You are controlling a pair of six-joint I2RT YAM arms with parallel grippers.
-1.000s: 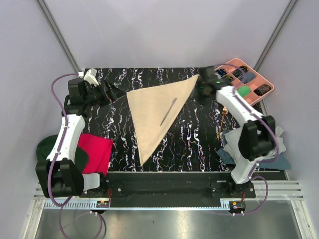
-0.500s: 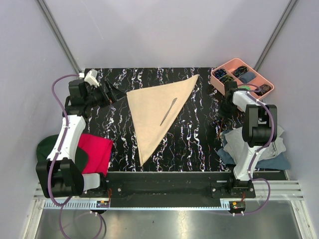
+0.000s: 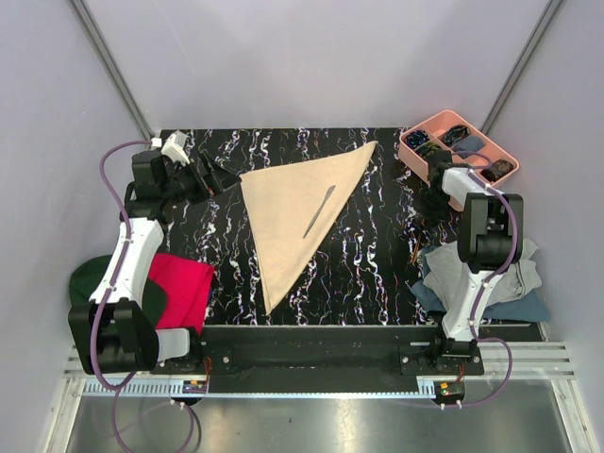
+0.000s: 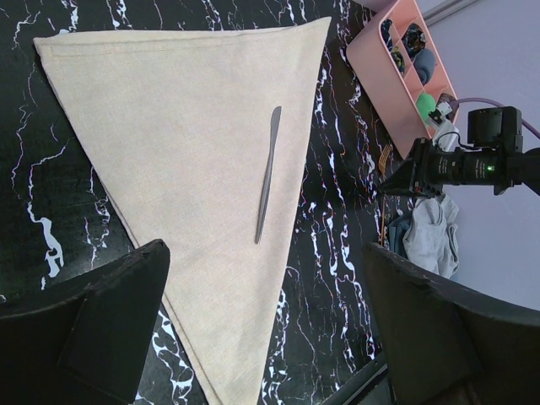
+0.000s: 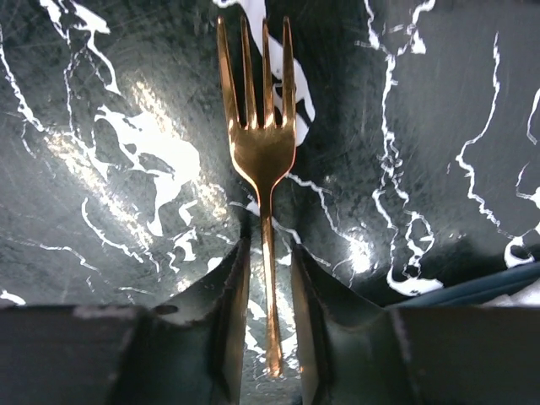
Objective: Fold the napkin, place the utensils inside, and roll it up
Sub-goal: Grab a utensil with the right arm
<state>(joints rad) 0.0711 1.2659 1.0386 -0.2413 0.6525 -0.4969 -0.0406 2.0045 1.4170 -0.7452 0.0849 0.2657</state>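
Now fetch the fork (image 5: pixel 263 152): your right gripper (image 5: pixel 268 287) straddles its handle, jaws slightly apart. Close, then carry it left onto the folded napkin (image 3: pixel 293 212), centre, beside the knife (image 3: pixel 319 210). The left gripper (image 3: pixel 215 179) has its jaws apart.

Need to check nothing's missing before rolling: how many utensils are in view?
2. A knife lies on the folded napkin; a fork lies on the table to its right, handle between the jaws of the right gripper. Others could be hidden under the cloths.
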